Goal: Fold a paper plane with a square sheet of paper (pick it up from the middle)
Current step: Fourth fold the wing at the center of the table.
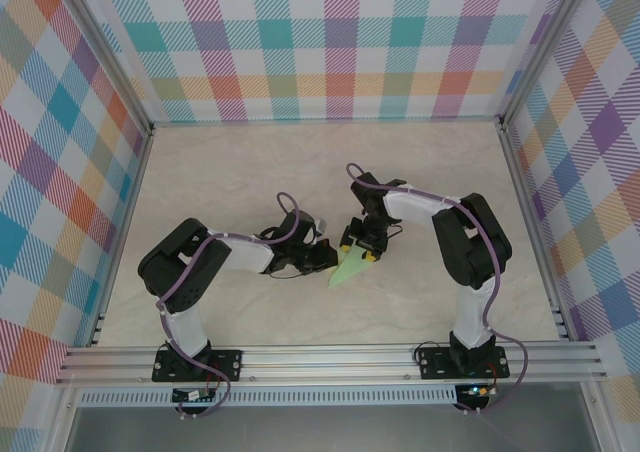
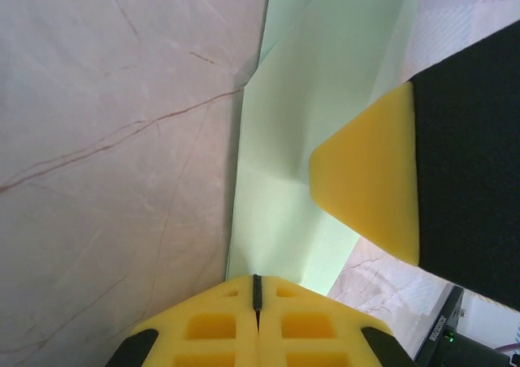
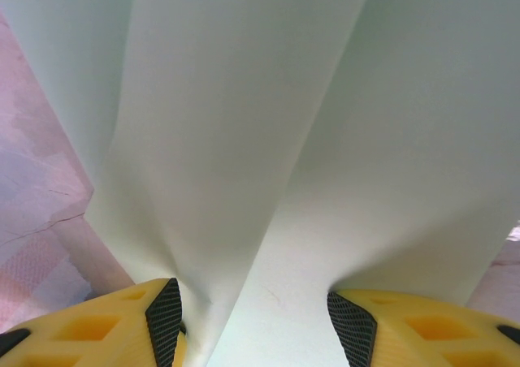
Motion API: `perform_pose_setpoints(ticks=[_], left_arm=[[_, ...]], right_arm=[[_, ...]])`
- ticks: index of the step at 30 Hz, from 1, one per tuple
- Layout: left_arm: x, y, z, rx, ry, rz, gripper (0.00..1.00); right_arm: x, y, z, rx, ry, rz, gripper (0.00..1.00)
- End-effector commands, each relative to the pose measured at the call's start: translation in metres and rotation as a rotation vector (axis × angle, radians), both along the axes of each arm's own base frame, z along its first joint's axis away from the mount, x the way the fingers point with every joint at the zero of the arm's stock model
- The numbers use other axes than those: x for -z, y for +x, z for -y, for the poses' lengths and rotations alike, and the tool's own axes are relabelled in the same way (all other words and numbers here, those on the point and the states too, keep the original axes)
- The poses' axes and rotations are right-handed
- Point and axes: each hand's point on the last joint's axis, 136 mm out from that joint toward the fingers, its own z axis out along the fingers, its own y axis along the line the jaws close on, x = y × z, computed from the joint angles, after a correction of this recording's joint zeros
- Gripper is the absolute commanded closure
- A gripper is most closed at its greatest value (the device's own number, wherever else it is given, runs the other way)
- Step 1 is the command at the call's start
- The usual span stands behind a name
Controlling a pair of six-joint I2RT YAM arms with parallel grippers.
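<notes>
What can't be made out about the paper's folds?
Top external: paper too small to read folds; left gripper and right gripper cover its upper end.
Left wrist: paper's far end cut off by top edge; right gripper's finger hides one side.
Right wrist: paper too close; edges cut its outline.

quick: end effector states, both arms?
Left end effector: closed, apparently pinching the edge of the paper plane.
Right end effector: open, fingers straddling the paper plane.
</notes>
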Motion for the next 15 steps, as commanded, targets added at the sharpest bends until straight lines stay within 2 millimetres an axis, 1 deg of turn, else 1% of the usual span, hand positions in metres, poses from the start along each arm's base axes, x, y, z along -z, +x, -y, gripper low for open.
perform_pose_setpoints(ticks=[1,9,15], left_arm=[[0.0060,-0.0007,-0.0046,0.002,0.045,-0.004,0.95],[0.0036,-0.0001,-0.0063,0.004,0.059,0.005,0.96],[0.0063,-0.0002,-0.0075,0.004,0.071,0.002,0.96]], right_arm=[[0.0762,-0.0277,0.0407,-0.020,-0.217,-0.099,0.43],[0.0799,-0.0290,0.0422,-0.017,-0.229,-0.109,0.43],[0.0810,-0.0308,0.0464,-0.006,-0.253,-0.116,0.45]])
